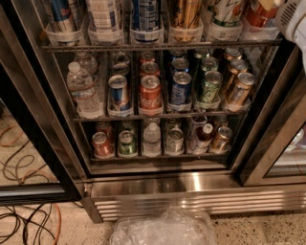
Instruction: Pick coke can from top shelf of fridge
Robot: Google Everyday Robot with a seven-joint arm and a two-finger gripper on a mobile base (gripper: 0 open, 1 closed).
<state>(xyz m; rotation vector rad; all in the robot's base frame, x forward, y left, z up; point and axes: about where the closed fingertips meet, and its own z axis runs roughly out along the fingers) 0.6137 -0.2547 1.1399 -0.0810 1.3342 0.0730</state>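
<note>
The fridge (191, 184) stands open in front of me, with wire shelves of cans and bottles. The top shelf (158, 46) runs across the top of the view and holds large cans in clear plastic trays. The coke can (256, 16) is the red can at the far right of that shelf; only its lower part shows. My gripper (270, 4) is at the top right corner, right beside the coke can and mostly cut off by the frame edge. The white arm (295, 20) behind it covers the corner.
A smaller red Coca-Cola can (150, 94) and bronze-gold cans (239, 88) stand on the middle rack, with a water bottle (82, 91) at its left. The black door frame (275, 139) is at left. Cables (28, 220) and a crumpled plastic bag (165, 229) lie on the floor.
</note>
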